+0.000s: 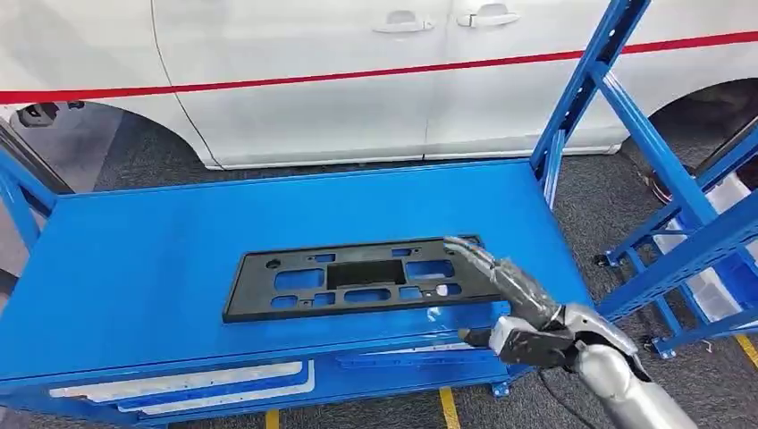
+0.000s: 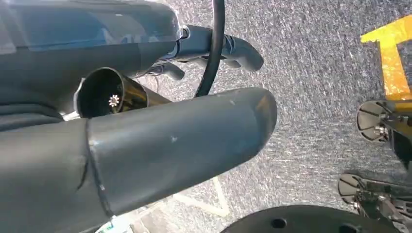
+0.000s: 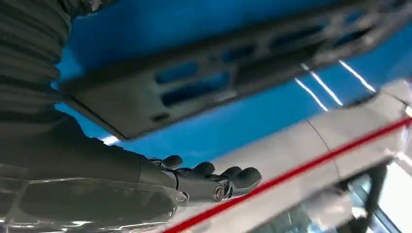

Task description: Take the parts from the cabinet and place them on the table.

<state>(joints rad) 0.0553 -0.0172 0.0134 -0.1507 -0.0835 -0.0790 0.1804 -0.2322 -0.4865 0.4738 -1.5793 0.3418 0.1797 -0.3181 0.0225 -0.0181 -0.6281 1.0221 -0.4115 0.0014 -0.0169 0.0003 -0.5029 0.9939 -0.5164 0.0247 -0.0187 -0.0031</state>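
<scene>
A flat black plastic part [image 1: 357, 273] with several cut-outs lies lengthwise on the blue table [image 1: 161, 241], near its front edge. My right hand [image 1: 509, 295] is at the part's right end, its fingers stretched out over that end and its thumb lower, in front of the table's edge. In the right wrist view the part [image 3: 194, 92] stands apart from the straight dark fingers [image 3: 209, 182], with blue table [image 3: 233, 121] showing between them, so nothing is gripped. My left hand [image 2: 170, 136] hangs over the grey floor and holds nothing.
A white car [image 1: 313, 71] with a red stripe stands just behind the table. A blue metal rack [image 1: 679, 206] rises at the right, close to my right arm. White strips [image 1: 179, 384] lie on a lower level under the tabletop. Yellow lines [image 1: 447, 407] mark the floor.
</scene>
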